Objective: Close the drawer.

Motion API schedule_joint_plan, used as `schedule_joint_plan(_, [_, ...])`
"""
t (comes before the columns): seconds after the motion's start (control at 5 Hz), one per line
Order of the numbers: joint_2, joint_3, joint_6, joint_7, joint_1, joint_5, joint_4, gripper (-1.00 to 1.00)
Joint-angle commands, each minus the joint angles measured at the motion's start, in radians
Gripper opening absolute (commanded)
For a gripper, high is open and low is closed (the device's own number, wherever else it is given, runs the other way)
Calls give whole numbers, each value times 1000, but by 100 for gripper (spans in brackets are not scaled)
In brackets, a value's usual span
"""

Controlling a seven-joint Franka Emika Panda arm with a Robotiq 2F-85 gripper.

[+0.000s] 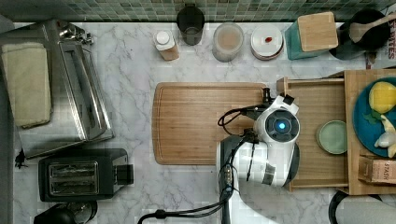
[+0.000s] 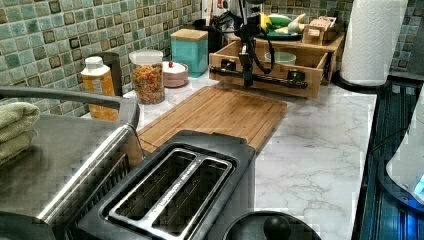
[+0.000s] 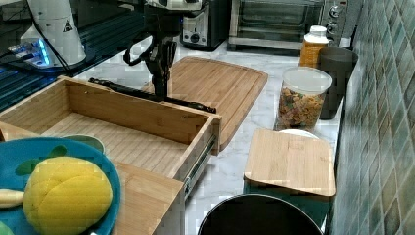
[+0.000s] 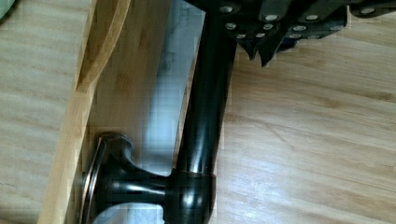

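Observation:
The drawer (image 1: 314, 100) is a shallow light-wood box pulled out from under a thicker wooden top (image 1: 356, 135), toward the top view's left. Its black bar handle (image 3: 188, 103) runs along the front panel (image 2: 267, 86) on two black posts. My gripper (image 2: 246, 75) hangs straight down at the middle of the handle (image 4: 205, 107). In the wrist view the gripper (image 4: 261, 55) is shut, its tips together beside the bar on the cutting-board side, away from the drawer front. A pale green bowl (image 1: 332, 136) sits inside the drawer.
A bamboo cutting board (image 1: 201, 123) lies flat just in front of the drawer. A blue plate (image 1: 369, 122) with a lemon sits on the wooden top. Jars (image 1: 228, 42) and a teal canister (image 1: 310, 35) line the tiled wall. A toaster (image 1: 79, 175) and a toaster oven (image 1: 60, 88) stand at the top view's left.

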Motion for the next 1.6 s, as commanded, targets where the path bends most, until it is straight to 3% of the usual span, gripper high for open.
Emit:
schedule_joint_plan(0.2, [64,-119,72,-241,-180,97,94,-100])
schedule_joint_plan(0.4, [95,-161,-8,-259,-210,45,202,-100])
schedule_joint_plan(0.6, [195,-184,-40,-371,-249,102,331,-100])
schedule_joint_plan(0.8, [266,-217,-77,-353,-286,97,443,-100])
schedule_joint_plan(1.0, [268,-261,-122,-291,-284,67,488,-100])
schedule_joint_plan(1.2, [230,-307,-126,-388,-261,139,453,-100])
schedule_joint_plan(1.6, [227,-277,-126,-379,-289,123,453,-100])
